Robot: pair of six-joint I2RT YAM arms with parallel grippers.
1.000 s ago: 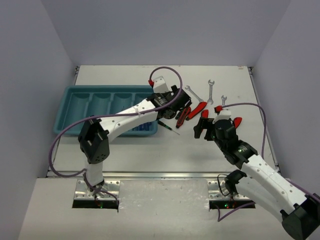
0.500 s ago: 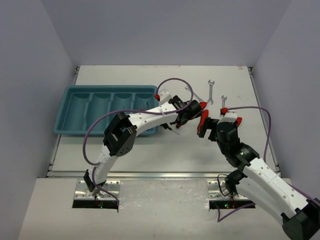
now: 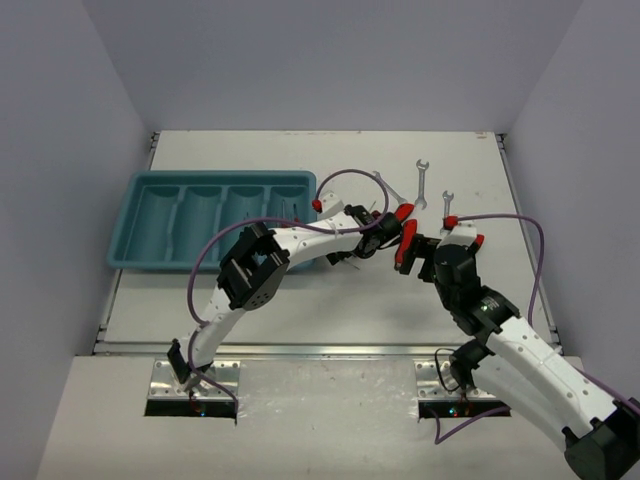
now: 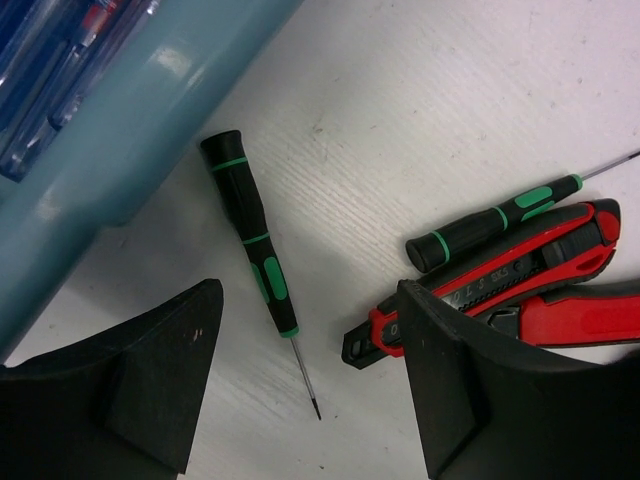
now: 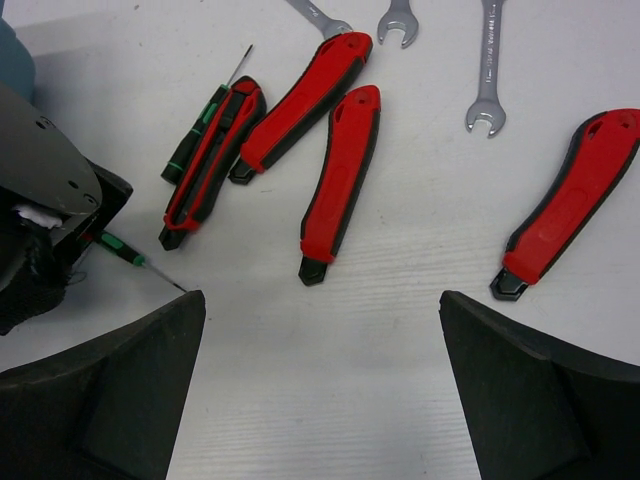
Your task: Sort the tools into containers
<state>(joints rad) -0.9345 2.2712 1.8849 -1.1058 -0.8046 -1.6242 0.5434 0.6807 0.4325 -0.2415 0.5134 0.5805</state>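
Note:
My left gripper (image 4: 312, 400) is open and empty, low over the table just right of the teal tray (image 4: 120, 150). A black-and-green screwdriver (image 4: 255, 250) lies between its fingers; its tip reaches the gap. A second one (image 4: 490, 225) lies by a red-and-black tool (image 4: 500, 285). Thin blue and red-handled screwdrivers (image 4: 60, 50) lie in the tray's right compartment. My right gripper (image 5: 320, 385) is open and empty, above bare table in front of the red-handled tools (image 5: 340, 180). Three silver wrenches (image 5: 485, 70) lie beyond. In the top view the grippers (image 3: 372, 240) (image 3: 410, 252) are close together.
The tray (image 3: 150, 215) sits at the left of the table; its other compartments look empty. The left arm's body (image 5: 40, 230) fills the left edge of the right wrist view. One more red handle (image 5: 575, 200) lies to the right. White walls enclose the table.
My left arm has come down over the screwdrivers. My right gripper has shifted slightly to the right.

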